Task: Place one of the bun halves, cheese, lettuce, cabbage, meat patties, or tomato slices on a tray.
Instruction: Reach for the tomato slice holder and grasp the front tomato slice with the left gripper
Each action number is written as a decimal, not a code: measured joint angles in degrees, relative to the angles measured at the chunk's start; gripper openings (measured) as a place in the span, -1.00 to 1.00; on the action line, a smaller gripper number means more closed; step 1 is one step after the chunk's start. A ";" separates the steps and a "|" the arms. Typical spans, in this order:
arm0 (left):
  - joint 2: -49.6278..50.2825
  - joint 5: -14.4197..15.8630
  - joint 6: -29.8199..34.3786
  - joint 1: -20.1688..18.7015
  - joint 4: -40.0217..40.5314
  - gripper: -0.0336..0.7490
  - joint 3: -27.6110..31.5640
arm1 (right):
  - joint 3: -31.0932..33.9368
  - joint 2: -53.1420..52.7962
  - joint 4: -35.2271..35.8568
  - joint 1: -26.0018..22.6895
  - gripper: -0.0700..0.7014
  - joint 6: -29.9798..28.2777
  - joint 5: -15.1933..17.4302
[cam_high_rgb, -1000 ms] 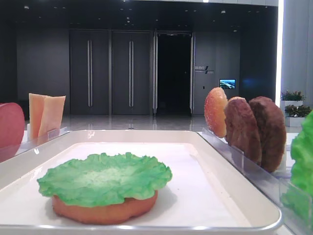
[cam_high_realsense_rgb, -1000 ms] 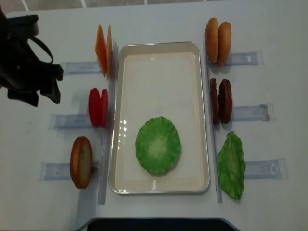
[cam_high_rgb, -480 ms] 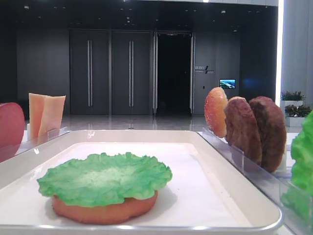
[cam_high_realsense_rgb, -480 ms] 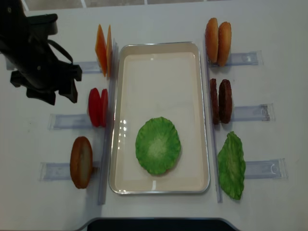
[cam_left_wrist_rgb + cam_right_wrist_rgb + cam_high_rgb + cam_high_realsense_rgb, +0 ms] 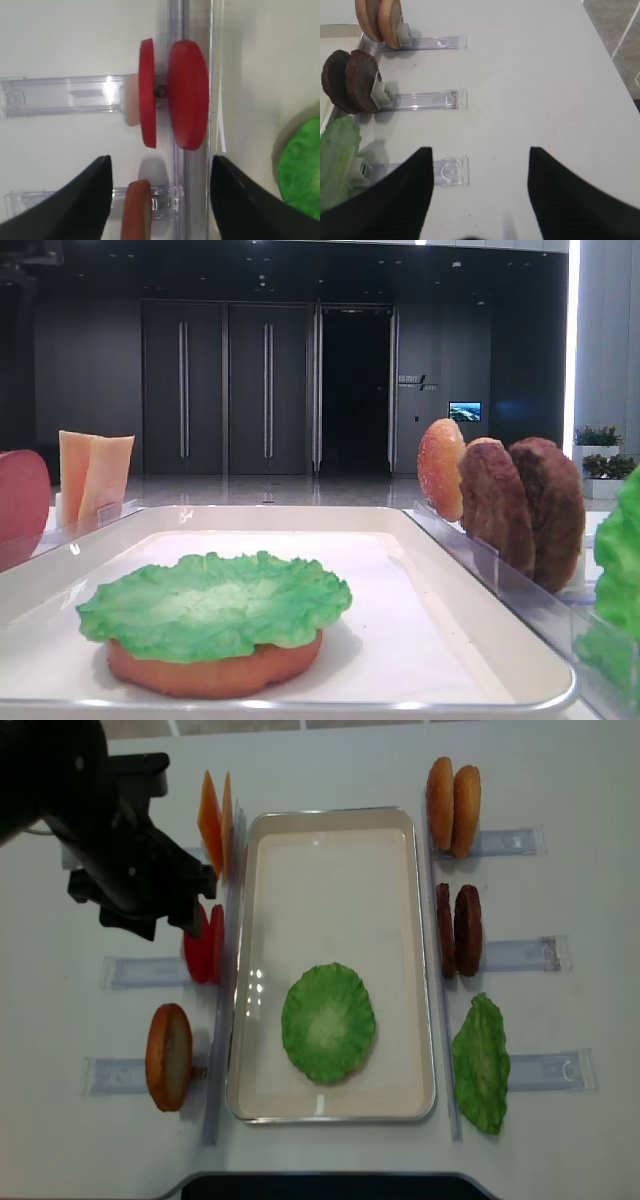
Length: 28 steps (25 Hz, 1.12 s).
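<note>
While the white tabletop (image 5: 330, 770) carries everything, the tray (image 5: 332, 818) at its middle already holds lettuce (image 5: 328, 1022) over a bun half (image 5: 215, 672). The left claw (image 5: 160, 200) hangs with jaws spread wide and empty above the tomato slices (image 5: 175, 95), which stand on edge in a clear rack (image 5: 60, 95) just left of the tray. The right claw (image 5: 480, 192) is likewise open over bare tabletop. The slices look stiff, light and smooth: matte red discs, probably best pinched across the thin rim
</note>
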 joint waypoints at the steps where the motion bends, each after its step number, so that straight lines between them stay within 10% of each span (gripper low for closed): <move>1: 0.53 0.00 -0.57 -0.74 0.17 0.29 -0.19 | 0.00 0.00 0.00 0.00 0.29 0.00 0.00; 28: 9.25 -0.91 -10.21 -7.69 6.38 0.29 -3.95 | 0.00 0.00 0.00 0.00 0.29 0.00 0.00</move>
